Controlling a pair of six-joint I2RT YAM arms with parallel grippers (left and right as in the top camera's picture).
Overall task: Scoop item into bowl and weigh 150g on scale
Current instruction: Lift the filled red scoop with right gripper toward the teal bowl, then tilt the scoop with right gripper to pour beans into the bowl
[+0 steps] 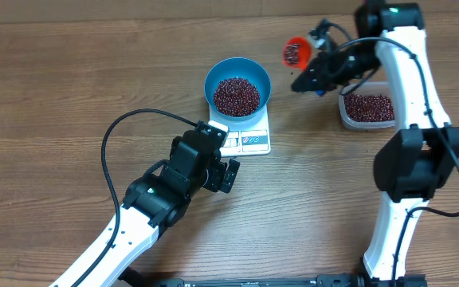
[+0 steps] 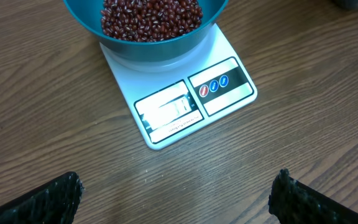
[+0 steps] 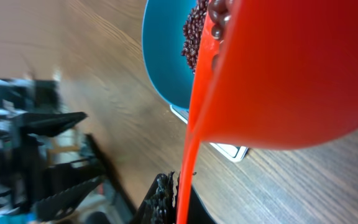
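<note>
In the left wrist view the bowl (image 2: 166,53) is cut off by the top edge, the far end of the scale (image 2: 219,56) is hidden beneath it, and the display (image 2: 166,112) is washed out, unreadable. In the right wrist view the scale is mostly hidden behind the red scoop (image 3: 291,74); the background (image 3: 17,124) at left is blurred.

Blue bowl (image 1: 210,77) holding dark red beans (image 1: 237,96), sitting on white scale (image 1: 250,142)
</note>
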